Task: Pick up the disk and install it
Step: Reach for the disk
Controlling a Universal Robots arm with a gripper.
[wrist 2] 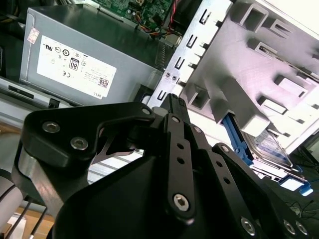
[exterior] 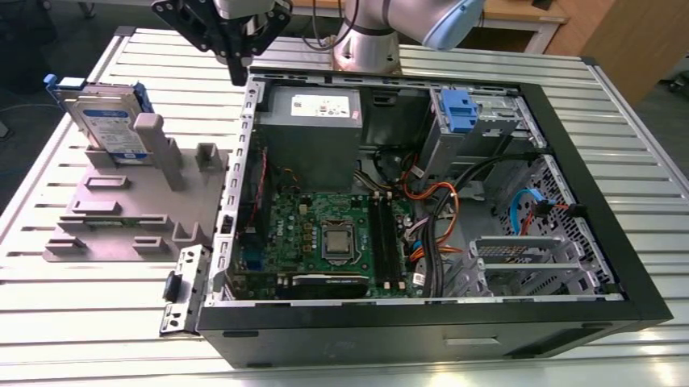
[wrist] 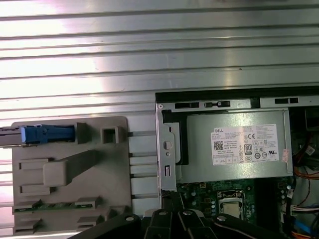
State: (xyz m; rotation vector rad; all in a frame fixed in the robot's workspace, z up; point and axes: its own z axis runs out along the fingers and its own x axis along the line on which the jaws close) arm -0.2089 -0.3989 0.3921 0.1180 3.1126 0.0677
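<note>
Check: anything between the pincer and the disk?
Nothing visible. The pincer hangs over a corner of the case; the disk stands upright in the grey holder toward the exterior view's left, top edge exposed. A grey post flanks it on the case side.

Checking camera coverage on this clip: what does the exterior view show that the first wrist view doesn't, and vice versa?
Exterior view: the disk showing its labelled face, upright in the grey holder; the blue latch; the metal drive cage. First wrist view: the disk's bracket edge from above. Both: the power supply, the motherboard, the gripper, fingers together, empty.
</note>
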